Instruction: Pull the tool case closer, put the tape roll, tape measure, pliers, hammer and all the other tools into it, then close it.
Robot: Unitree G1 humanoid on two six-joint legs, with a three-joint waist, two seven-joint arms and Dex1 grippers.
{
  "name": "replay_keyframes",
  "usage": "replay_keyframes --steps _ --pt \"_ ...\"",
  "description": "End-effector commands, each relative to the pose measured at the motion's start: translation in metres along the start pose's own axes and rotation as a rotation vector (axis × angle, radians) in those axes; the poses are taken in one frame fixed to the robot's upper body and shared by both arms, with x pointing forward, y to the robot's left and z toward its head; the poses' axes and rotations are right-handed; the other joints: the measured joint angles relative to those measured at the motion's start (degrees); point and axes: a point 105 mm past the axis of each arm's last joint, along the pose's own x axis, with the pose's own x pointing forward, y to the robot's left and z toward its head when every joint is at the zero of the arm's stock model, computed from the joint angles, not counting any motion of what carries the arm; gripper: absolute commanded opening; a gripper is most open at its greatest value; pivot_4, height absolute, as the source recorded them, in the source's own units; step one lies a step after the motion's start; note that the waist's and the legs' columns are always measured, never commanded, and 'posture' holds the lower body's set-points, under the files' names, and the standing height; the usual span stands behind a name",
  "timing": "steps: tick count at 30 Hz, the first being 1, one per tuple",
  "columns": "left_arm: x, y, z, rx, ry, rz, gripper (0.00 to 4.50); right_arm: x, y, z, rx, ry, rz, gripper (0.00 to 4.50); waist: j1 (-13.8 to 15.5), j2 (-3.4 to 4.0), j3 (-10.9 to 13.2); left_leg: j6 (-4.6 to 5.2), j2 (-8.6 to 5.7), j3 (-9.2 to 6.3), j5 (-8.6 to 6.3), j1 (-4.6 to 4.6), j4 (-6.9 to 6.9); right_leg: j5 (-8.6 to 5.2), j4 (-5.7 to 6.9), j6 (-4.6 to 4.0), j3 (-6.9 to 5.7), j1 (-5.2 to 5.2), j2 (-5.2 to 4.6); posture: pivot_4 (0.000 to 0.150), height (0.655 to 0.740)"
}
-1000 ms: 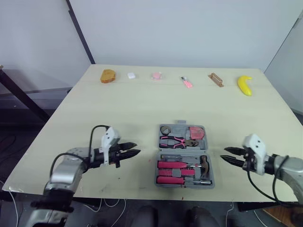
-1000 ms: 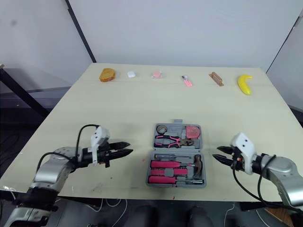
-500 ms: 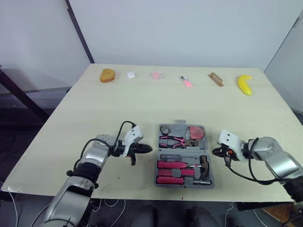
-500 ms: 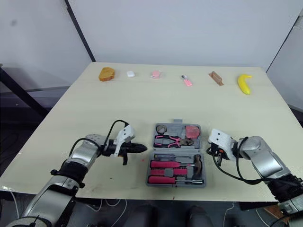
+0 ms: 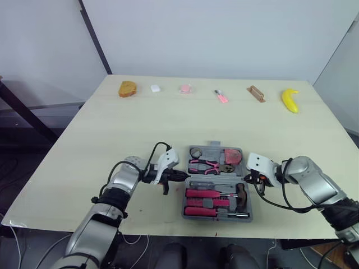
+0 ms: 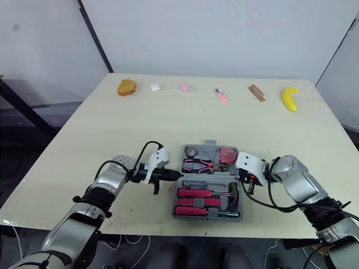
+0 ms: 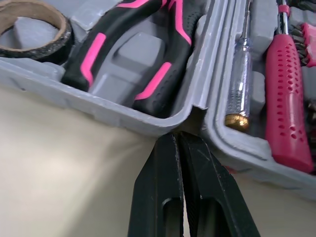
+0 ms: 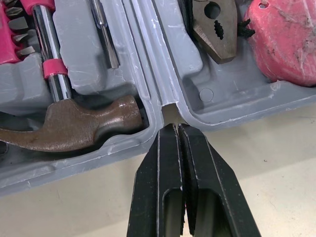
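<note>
The grey tool case (image 5: pixel 216 178) lies open near the table's front middle. Its far half holds the tape roll (image 5: pixel 196 153), the pink-handled pliers (image 5: pixel 205 165) and the pink tape measure (image 5: pixel 233 156). The near half holds the hammer (image 8: pixel 74 123) and pink-handled screwdrivers (image 5: pixel 205 195). My left gripper (image 5: pixel 180 175) is shut, its tips at the hinge notch on the case's left side (image 7: pixel 178 140). My right gripper (image 5: pixel 251 177) is shut too, tips at the hinge notch on the right side (image 8: pixel 173 129). Neither holds anything.
Along the table's far edge stand a piece of bread (image 5: pixel 128 88), a small white item (image 5: pixel 155 88), a pink item (image 5: pixel 185 89), a small pink object (image 5: pixel 220 97), a wooden block (image 5: pixel 255 94) and a banana (image 5: pixel 289 100).
Both grippers have moved inward from just beside the case to the two ends of the case's hinge, and their fingers have shut. The case has not moved.
</note>
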Motion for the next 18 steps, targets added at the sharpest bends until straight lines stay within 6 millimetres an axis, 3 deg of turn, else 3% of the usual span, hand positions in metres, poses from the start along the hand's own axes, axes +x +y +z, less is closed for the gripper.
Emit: replay_keyframes --steps 1,18 --pt "0.013 -0.014 0.010 0.050 -0.020 -0.068 0.17 0.006 0.012 0.018 -0.034 -0.061 0.055 0.12 -0.06 0.00 0.00 0.00 0.00 0.00 0.00 0.00 0.00 0.00 0.00 0.00 0.00 0.00 0.00 0.150 0.7400" --pt "0.006 -0.032 -0.007 0.022 0.020 -0.079 0.17 0.002 0.030 0.013 0.000 -0.073 0.088 0.12 -0.10 0.02 -0.01 0.00 0.02 -0.04 0.00 -0.01 -0.02 -0.01 -0.02 -0.01 -0.01 0.00 -0.01 0.150 0.7400"
